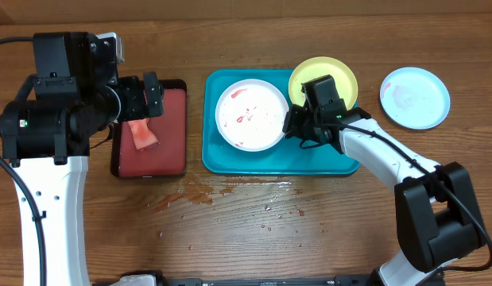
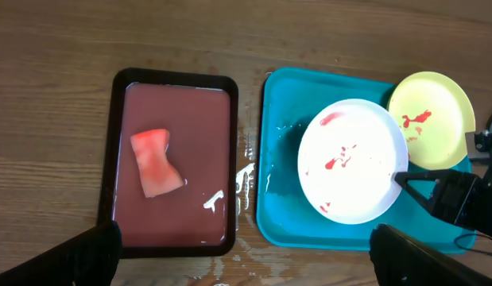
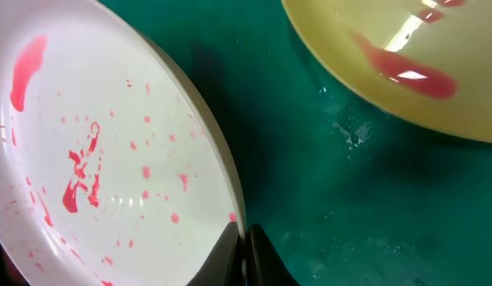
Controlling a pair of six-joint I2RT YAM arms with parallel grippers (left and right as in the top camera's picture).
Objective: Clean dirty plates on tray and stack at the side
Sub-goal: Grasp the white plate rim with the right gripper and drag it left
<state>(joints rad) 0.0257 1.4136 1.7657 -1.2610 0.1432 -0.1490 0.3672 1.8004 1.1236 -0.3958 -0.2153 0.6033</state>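
A white plate [image 1: 251, 117] smeared with red sauce lies on the teal tray [image 1: 230, 163]. My right gripper [image 1: 290, 123] is shut on its right rim; the right wrist view shows both fingers pinching the white plate's [image 3: 94, 159] edge at my right gripper [image 3: 245, 238]. The yellow-green plate [image 1: 323, 79] rests on the tray's far right corner with a red smear. The light blue plate [image 1: 415, 97] lies on the table to the right. My left gripper [image 1: 150, 99] hangs open and empty above the red tray [image 1: 170, 163]; its fingers [image 2: 94, 254] stand wide apart.
A pink-stained sponge [image 1: 142, 133] lies in reddish water in the black-rimmed red tray [image 2: 118, 159]. Water drops and a wet patch [image 1: 198, 195] spread over the wooden table in front of both trays.
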